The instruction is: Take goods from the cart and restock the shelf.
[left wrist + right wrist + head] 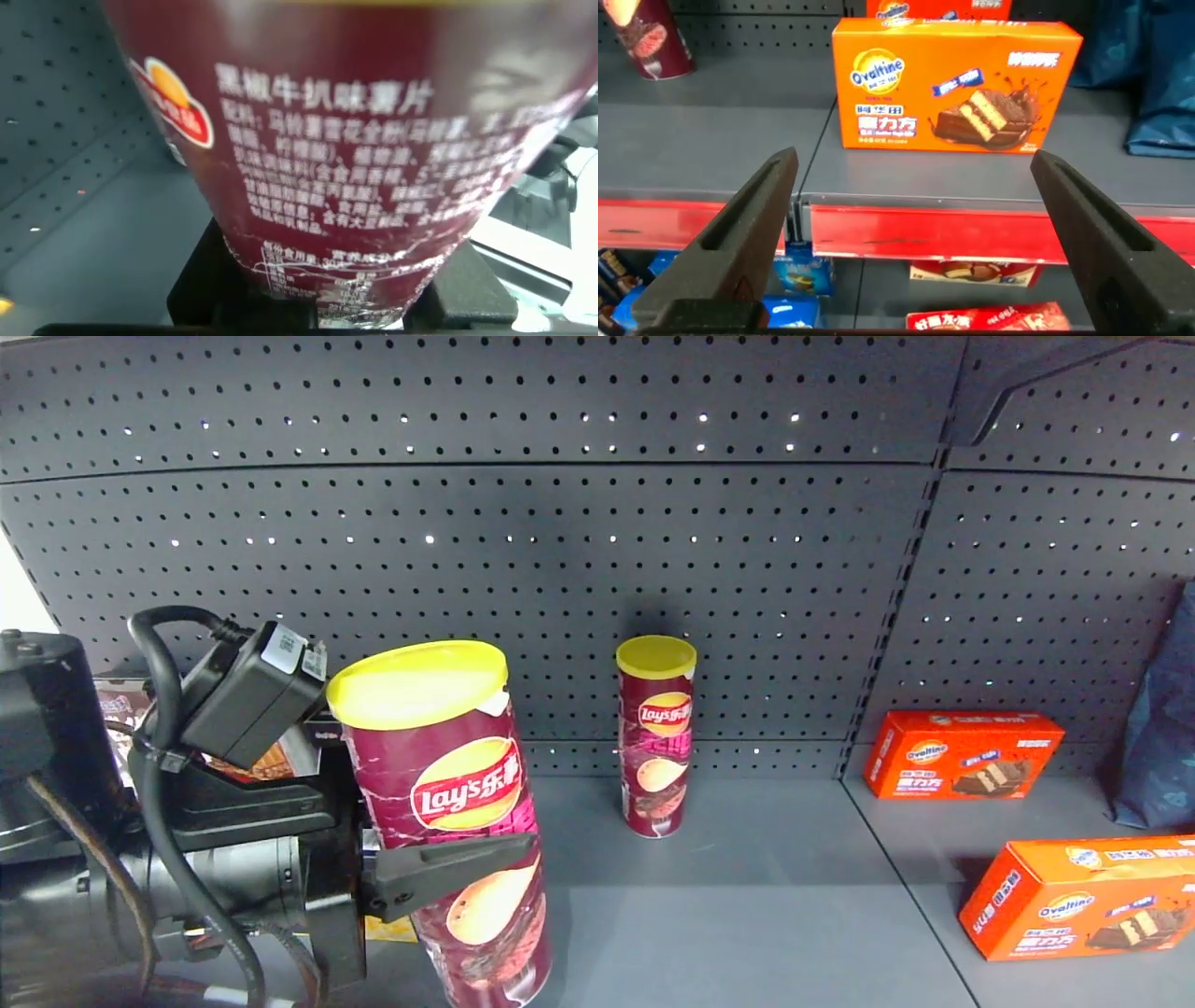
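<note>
On your left, the left end effector [425,887] is clamped on a maroon chip can [434,756], upright at the shelf's [747,905] left. A second chip can [656,737] stands against the pegboard [597,541]. Rightward lie the rear cake box [962,753] and the front cake box [1083,896]. The right end effector [913,168] faces the front one, fingers apart.

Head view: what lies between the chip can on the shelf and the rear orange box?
Nothing: bare shelf between can and box, in head view.

Head above; both wrists toward shelf [747,896]
</note>
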Controlling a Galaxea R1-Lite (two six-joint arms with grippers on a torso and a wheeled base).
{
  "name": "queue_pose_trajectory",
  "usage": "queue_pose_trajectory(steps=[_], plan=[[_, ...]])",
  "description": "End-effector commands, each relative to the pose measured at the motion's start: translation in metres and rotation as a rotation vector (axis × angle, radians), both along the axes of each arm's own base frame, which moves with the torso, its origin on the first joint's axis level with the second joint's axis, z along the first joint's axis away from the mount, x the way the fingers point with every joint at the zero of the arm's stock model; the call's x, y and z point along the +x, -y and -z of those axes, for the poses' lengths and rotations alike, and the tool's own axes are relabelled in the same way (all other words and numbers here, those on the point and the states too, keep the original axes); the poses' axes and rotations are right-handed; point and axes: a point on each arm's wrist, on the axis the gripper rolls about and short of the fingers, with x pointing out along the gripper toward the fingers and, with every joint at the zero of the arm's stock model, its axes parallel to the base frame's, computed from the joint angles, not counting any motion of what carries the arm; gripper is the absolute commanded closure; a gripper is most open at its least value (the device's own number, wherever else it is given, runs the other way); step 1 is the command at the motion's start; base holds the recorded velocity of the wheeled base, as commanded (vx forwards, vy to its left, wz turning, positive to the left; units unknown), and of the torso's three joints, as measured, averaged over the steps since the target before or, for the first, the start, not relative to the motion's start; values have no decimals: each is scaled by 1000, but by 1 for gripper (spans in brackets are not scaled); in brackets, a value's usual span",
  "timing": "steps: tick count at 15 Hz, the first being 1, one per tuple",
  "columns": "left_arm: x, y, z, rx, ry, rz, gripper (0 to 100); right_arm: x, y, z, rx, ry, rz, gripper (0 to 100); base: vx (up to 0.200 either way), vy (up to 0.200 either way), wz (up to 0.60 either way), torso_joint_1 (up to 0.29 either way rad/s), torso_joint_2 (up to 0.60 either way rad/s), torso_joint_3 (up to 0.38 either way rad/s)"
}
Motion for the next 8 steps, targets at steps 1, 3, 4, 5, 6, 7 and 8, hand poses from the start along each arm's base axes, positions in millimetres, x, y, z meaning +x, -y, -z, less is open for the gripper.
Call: queue_pose_trajectory(steps=[1, 3, 4, 5, 6, 7, 8], plan=[[0, 1, -3, -5, 14, -1, 100, 1, 0, -90, 14, 74, -12, 0, 0, 0, 0, 0, 0, 0], [-1, 1, -1, 0, 10, 1, 100, 13, -2, -110, 2, 25, -135, 0, 0, 0, 0, 0, 0, 0], [-2, 0, -1, 2, 7, 3, 100, 19, -2, -111, -24, -8, -150, 0, 0, 0, 0, 0, 0, 0], [-2, 0, -1, 1, 8, 0, 100, 26, -3, -113, -34, -34, -173, 0, 0, 0, 0, 0, 0, 0], [-2, 0, -1, 0, 7, 1, 100, 38, -5, -119, -37, -76, -261, 0, 0, 0, 0, 0, 0, 0], [-2, 0, -1, 3, 3, 1, 100, 47, -7, -123, -49, -99, -320, 0, 0, 0, 0, 0, 0, 0], [-2, 0, -1, 3, 5, 1, 100, 65, -12, -129, -92, -126, -380, 0, 0, 0, 0, 0, 0, 0]])
